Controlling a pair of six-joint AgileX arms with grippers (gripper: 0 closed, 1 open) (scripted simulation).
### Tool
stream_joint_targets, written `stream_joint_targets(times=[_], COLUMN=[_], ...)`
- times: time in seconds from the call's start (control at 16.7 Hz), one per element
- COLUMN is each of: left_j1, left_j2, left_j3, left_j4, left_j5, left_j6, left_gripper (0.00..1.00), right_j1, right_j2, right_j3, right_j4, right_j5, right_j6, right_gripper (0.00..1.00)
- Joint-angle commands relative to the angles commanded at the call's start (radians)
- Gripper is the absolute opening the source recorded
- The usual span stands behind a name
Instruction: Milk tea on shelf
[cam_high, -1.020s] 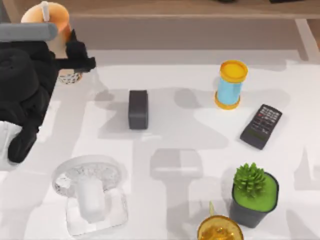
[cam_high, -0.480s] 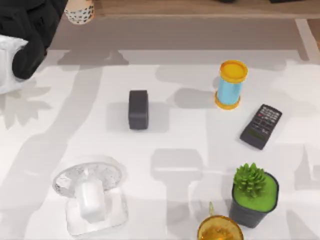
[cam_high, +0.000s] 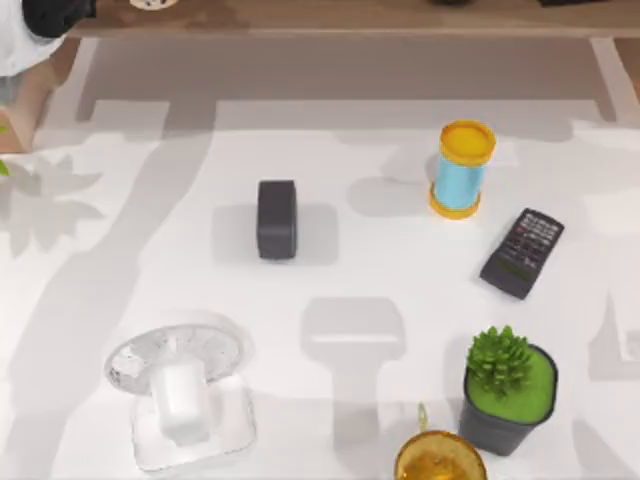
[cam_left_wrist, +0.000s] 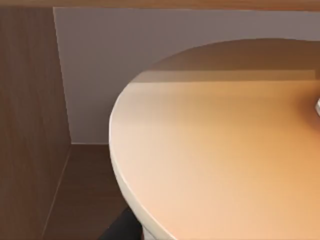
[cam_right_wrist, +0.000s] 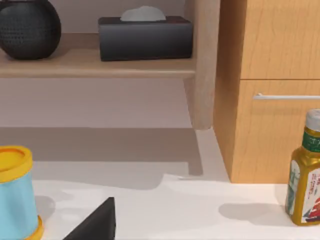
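— Where do we have the tall peach-orange milk tea cup (cam_left_wrist: 220, 150)?

— At the far left end of the long light-brown wooden shelf (cam_high: 380, 18); from above we see just the pearl-speckled base (cam_high: 153, 3) at the top edge, beside our left arm (cam_high: 40, 25); the left wrist view looks close onto its orange lid, with a wooden side support (cam_left_wrist: 27, 120) next to it.

— Is our left claw closed on it?

— We cannot tell; a dark bit sits under the lid, no more.

— And the right claw?

— We cannot tell either; its wrist view looks across the white surface (cam_right_wrist: 200, 210) at the blue cylinder with yellow ends (cam_right_wrist: 15, 192), a black tissue box (cam_right_wrist: 145, 37) and a dark round speaker (cam_right_wrist: 29, 29) on the shelf.

— What lies on the surface?

— A dark grey block (cam_high: 276, 218) near the middle; the blue cylinder and a black remote (cam_high: 522, 252) to the right; a potted green plant (cam_high: 508, 390) at the near right.
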Motion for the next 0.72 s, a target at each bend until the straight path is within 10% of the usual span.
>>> stream_joint_targets(times=[0.72], left_j1=[-0.002], left_j2=[0.017], left_j3=[0.051], left_j4=[-0.089], left_j5=[-0.009], left_j6=[0.005], left_gripper=[0.00], right_j1=[0.000], right_j2=[0.000], right_j3=[0.000], right_j4=[0.000], right_j5=[0.000], right_j6=[0.000], right_gripper=[1.00])
